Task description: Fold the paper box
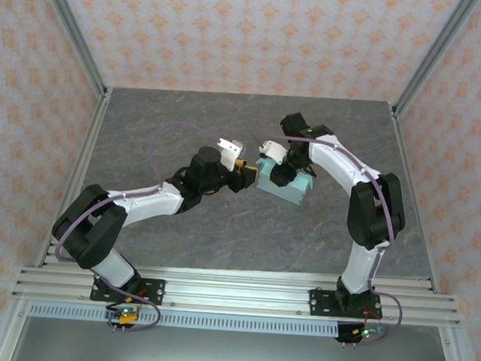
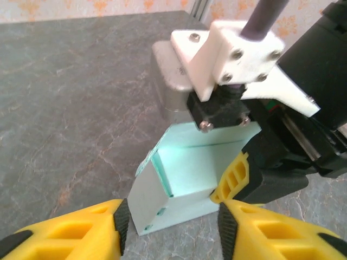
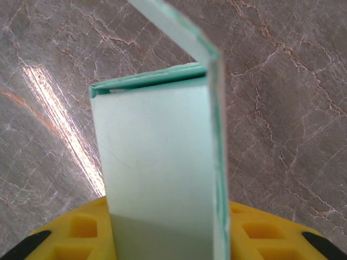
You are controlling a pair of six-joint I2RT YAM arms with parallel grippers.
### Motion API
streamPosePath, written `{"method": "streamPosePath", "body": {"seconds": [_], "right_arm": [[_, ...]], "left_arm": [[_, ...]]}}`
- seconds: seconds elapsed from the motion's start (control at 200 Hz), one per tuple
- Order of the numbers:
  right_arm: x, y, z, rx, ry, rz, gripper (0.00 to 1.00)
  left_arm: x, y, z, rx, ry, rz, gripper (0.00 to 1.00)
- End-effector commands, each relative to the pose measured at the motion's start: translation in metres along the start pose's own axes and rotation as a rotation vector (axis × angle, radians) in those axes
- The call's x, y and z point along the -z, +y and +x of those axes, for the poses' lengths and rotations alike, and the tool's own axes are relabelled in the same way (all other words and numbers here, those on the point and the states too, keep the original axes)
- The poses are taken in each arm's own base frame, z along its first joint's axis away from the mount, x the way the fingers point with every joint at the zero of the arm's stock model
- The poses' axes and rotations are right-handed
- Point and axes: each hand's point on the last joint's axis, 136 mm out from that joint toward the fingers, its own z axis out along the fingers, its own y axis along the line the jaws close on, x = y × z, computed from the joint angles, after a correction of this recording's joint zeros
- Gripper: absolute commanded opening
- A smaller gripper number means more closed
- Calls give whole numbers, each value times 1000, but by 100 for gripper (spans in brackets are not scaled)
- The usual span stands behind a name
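From above, a grey marbled desk [image 1: 220, 237] carries the paper box [image 1: 299, 190], a small shallow piece of pale mint-blue thin card. It sits a little right of the middle of the desk, under the tip of the right arm. The right gripper [image 1: 276, 173] comes down onto the middle of the box. The left gripper [image 1: 247, 174] reaches in from the left, its yellow tips just beside the box's left end. In the left wrist view the left gripper [image 2: 173, 219] has its jaws open. Its two yellow fingers [image 2: 81, 230] stand apart at the bottom of the picture, and the near edge of the paper box [image 2: 184, 179] lies in the gap just ahead of them. The box rests on the desk with its hollow side up and one short wall folded upright. A yellow finger of the right gripper [image 2: 236, 179] presses on its right wall. In the right wrist view a tall panel of the paper box [image 3: 157, 162] rises from between the yellow fingers [image 3: 271, 235] of the right gripper, whose jaws are closed on the card. A flap is bent over at the panel's top, with the marbled desk [image 3: 293, 81] behind it.
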Motion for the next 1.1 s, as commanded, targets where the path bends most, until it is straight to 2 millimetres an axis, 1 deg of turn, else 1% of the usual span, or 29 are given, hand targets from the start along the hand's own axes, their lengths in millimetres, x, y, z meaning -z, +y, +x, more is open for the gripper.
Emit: {"method": "streamPosePath", "body": {"seconds": [0.0,0.055,0.11,0.155,0.235,0.34,0.445,0.541,0.621,0.681,0.851,0.981,1.096], "right_arm": [[-7,4,9,-8,49,-37,39],[-8,6,9,-10,48,-45,39],[-7,7,9,-11,47,-47,39],[-7,6,9,-15,49,-48,39],[-6,6,10,-17,48,-52,39],[-6,7,9,-17,42,-59,39],[-6,9,7,-12,33,-68,39],[-8,9,8,-12,37,-73,39],[-9,10,10,-8,44,-76,41],[-9,11,11,-4,47,-79,42],[-8,10,12,-4,50,-79,43],[-7,8,12,-11,43,-76,43],[-8,8,11,-13,43,-82,43]], "left_arm": [[-9,-3,-16,-52,-72,38,39],[-15,-5,-19,-54,-74,65,31],[-20,-7,-22,-50,-83,87,29],[-23,-4,-22,-44,-88,83,28],[-27,16,-21,-8,-89,8,26],[-30,43,-20,37,-99,-66,30],[-39,53,-19,47,-79,-51,31],[-50,48,-17,46,-56,4,32],[-59,35,-15,47,-35,89,35],[-61,28,-13,52,-41,135,36],[-55,21,-11,59,-33,173,37],[-48,16,-4,47,-8,192,37],[-46,13,1,51,3,202,37]]}}
